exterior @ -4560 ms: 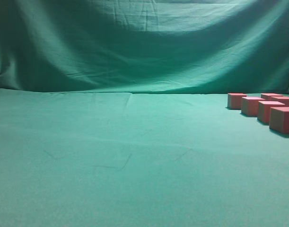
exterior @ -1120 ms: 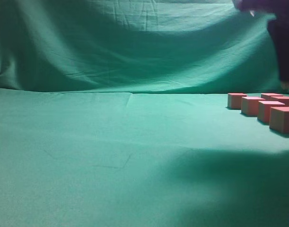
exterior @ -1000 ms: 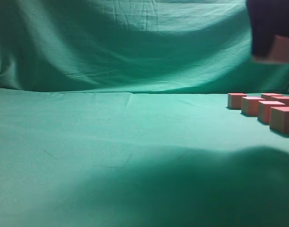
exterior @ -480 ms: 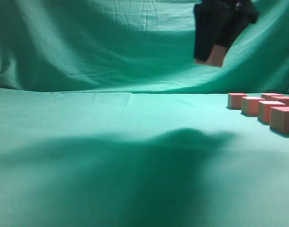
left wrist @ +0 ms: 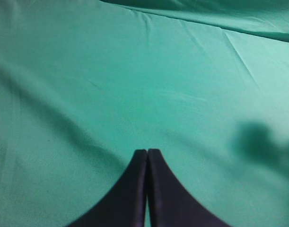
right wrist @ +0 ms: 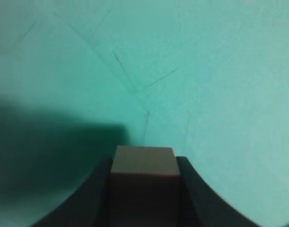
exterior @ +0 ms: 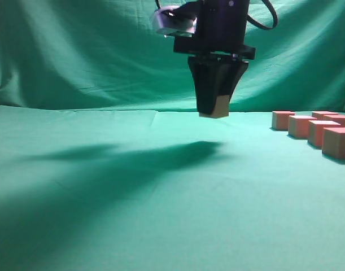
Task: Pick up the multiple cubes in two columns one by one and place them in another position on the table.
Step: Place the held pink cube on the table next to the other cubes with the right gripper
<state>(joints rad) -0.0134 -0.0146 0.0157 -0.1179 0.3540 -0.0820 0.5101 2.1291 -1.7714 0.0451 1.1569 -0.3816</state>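
Observation:
My right gripper [exterior: 213,113] hangs over the middle of the table [exterior: 104,186], shut on one cube [exterior: 218,109] that it holds well above the cloth. The right wrist view shows that cube [right wrist: 143,163] tan-brown between the black fingers [right wrist: 99,189] of the gripper [right wrist: 144,165]. Several more cubes [exterior: 299,126] with reddish-pink tops stand in two columns at the far right edge, part cut off by the frame. My left gripper [left wrist: 147,152] is shut and empty above bare cloth; it does not show in the exterior view.
The draped green backdrop [exterior: 93,51] rises behind the table. The right arm's shadow [exterior: 161,155] lies on the cloth left of and below the held cube. Wrinkles cross the cloth [right wrist: 135,80].
My right gripper, holding a cube, has moved from the upper right to the left and down, now over the table's middle. Its shadow has moved left with it. The columns stand unchanged.

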